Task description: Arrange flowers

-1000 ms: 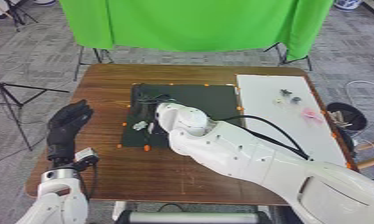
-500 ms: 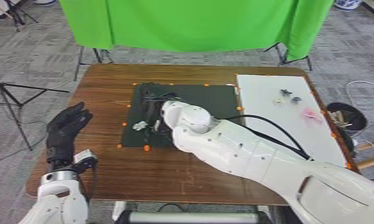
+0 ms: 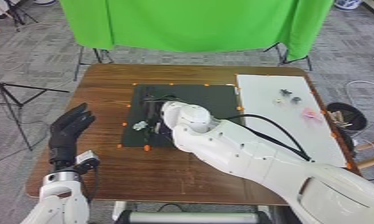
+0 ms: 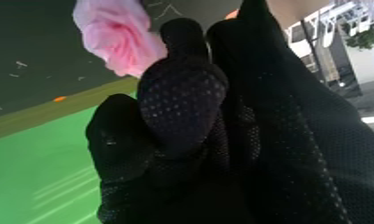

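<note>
In the wrist view, 1 pink flower [image 4: 121,37] is showing its ruffled petals just beside the tip end of the right robot hand [image 3: 155,102]. The bloom's longer axis is running obliquely to that robot hand [image 4: 206,130], and its folded petals are partly facing the camera; which way the stem is pointing, I cannot tell. The right robot hand is reaching over the dark mat [image 3: 210,102] on the brown surface [image 3: 103,100]. It is mostly closed, but whether it is holding the bloom, I cannot tell from this crowded, dark view.

1 small pale flower [image 3: 140,125] is lying on the mat, near the left edge. On the white board [image 3: 286,132], at the robot's right, another pink flower [image 3: 310,114] is lying with its long axis slanting, the nearer end leaning right. Beyond it, 2 small dark flower pieces [image 3: 286,92] and 1 yellowish piece [image 3: 278,101] are sitting apart.

The left robot hand [image 3: 68,131] is staying empty at the left of the surface, well apart from the flowers, its fingers extending loosely and pointing away from the robot.
</note>
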